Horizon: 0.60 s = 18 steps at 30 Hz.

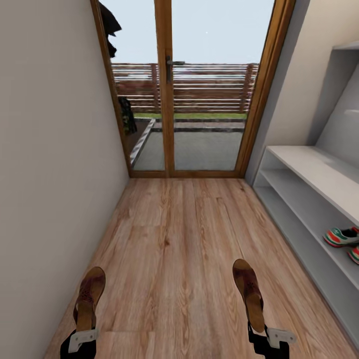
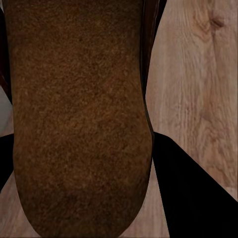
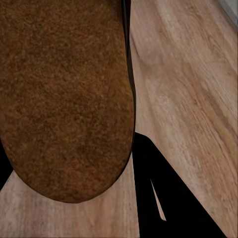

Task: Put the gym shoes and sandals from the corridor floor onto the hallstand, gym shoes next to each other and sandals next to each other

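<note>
One brown sandal (image 1: 89,296) is held up by the left gripper (image 1: 82,340), and the other brown sandal (image 1: 249,294) is held up by the right gripper (image 1: 271,339); each gripper is closed on the heel end of its shoe. In the wrist views the rough brown insole of each sandal is seen close up (the left one (image 2: 79,119), the right one (image 3: 64,99)), with the wood floor (image 1: 179,249) behind it. Both sandals are lifted off the floor and pointed toward the door. The two gym shoes (image 1: 343,238) are already set on the lower shelf of the white shoe rack (image 1: 319,174) at the right, close together, though one is cut off at the picture's edge. So it looks like half of the job is done, and the sandals have yet to be put on the rack side by side. The room is a narrow hall with a plain wall (image 1: 50,149) on the left and a glass door (image 1: 194,89) in a wood frame at the far end, through which a fence and sky can be seen.
</note>
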{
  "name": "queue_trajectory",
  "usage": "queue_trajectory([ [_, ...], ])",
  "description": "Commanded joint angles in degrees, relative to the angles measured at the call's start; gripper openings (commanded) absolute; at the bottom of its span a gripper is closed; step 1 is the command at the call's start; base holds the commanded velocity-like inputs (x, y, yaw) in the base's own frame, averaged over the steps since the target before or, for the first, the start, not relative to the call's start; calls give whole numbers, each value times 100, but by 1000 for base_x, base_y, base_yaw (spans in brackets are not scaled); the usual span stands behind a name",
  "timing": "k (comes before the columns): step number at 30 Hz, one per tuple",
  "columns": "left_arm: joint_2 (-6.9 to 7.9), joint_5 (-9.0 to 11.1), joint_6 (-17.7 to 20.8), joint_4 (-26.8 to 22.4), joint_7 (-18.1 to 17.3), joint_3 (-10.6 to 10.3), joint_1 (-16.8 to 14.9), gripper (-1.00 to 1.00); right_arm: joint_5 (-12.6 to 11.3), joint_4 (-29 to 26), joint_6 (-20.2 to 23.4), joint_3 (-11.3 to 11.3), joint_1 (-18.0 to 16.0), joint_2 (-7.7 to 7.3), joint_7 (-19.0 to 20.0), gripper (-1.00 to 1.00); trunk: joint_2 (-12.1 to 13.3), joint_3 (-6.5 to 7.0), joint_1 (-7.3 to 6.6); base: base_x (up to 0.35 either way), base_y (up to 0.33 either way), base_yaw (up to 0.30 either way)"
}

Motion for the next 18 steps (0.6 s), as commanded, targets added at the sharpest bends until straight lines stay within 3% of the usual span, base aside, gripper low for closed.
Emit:
queue_trajectory([
  [1,-1,40,-10,4,-37,12,-3,-100,-30,3,-16,-8,-4,3,11,-100,-2,-4,3,337,0,0],
  [18,-1,42,-10,4,-38,12,-3,-100,-30,1,-16,-7,-4,13,11,-100,-2,-4,3,337,0,0],
])
